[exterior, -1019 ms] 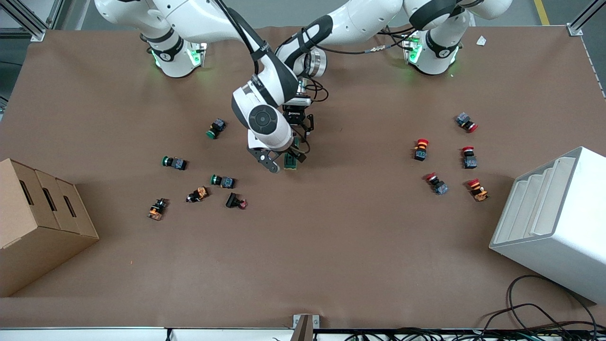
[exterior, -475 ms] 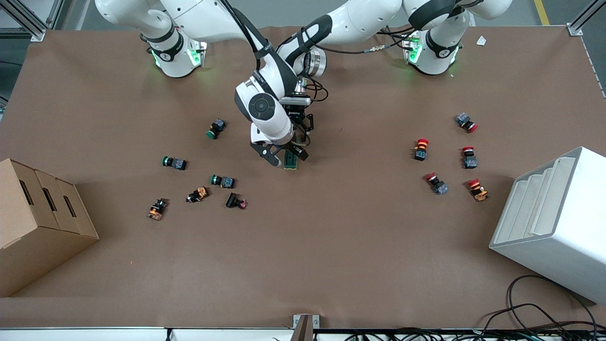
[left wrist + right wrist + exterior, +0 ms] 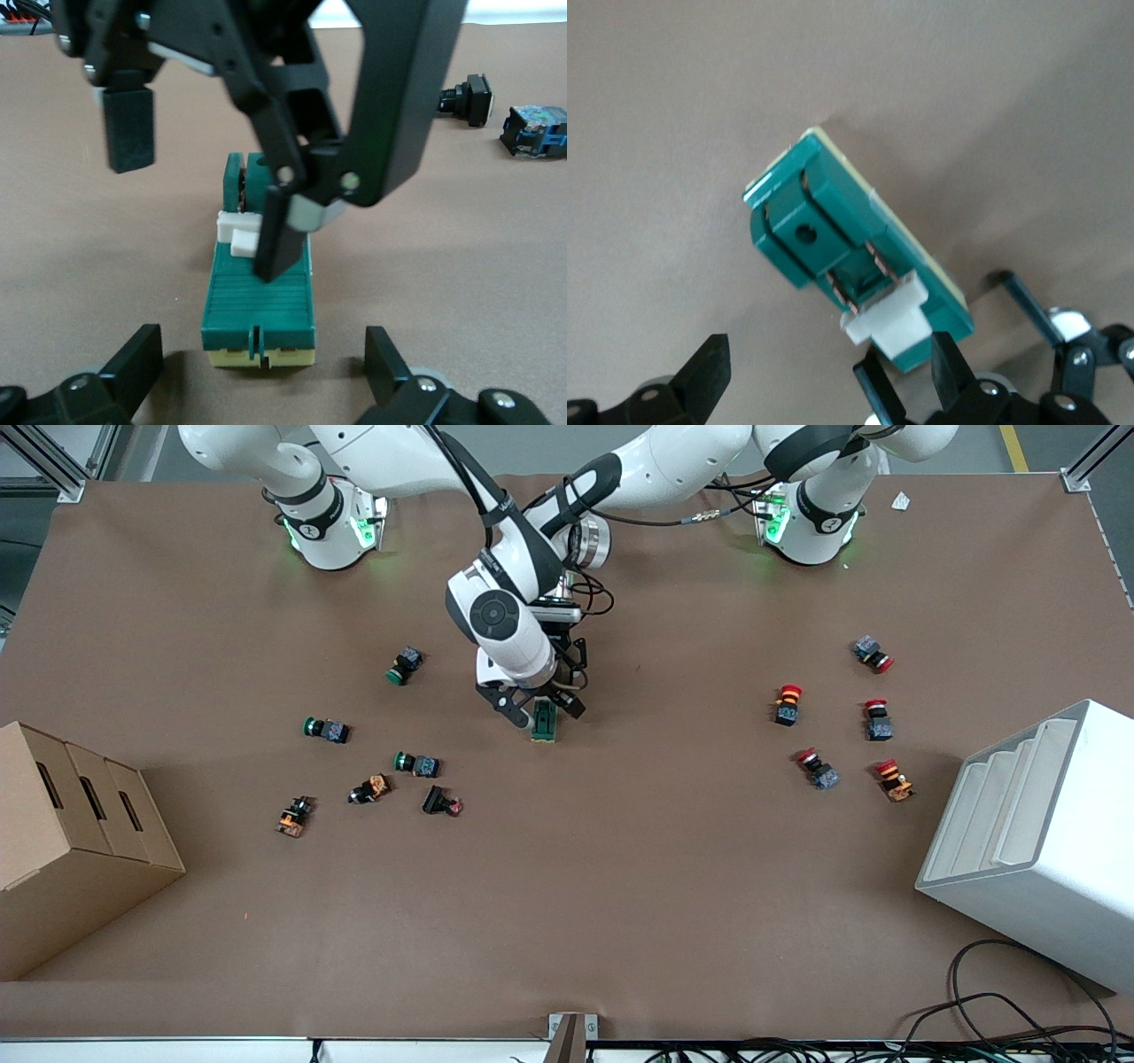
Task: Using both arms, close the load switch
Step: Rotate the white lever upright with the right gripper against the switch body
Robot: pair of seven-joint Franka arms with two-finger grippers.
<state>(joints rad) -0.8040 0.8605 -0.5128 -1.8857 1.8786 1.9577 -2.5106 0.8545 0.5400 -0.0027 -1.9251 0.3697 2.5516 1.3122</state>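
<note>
The dark green load switch (image 3: pixel 545 723) lies on the brown table near its middle, its white handle (image 3: pixel 890 320) raised. My right gripper (image 3: pixel 539 708) is open and low over the switch. In the right wrist view (image 3: pixel 830 350) one of its fingers (image 3: pixel 950 367) is beside the handle. My left gripper (image 3: pixel 560 684) is open at the switch's end farther from the front camera. In the left wrist view (image 3: pixel 263 350) its fingers stand either side of the switch (image 3: pixel 259 288), apart from it, and the right gripper's finger (image 3: pixel 276 232) is next to the handle (image 3: pixel 237 232).
Green and orange push buttons (image 3: pixel 416 763) lie scattered toward the right arm's end, red ones (image 3: pixel 788 703) toward the left arm's end. A cardboard box (image 3: pixel 71 841) and a white stepped bin (image 3: pixel 1036 841) stand at the table's two ends.
My right gripper has swung from beside the switch to over it, toward the left arm's end. The switch and my left gripper have stayed in place.
</note>
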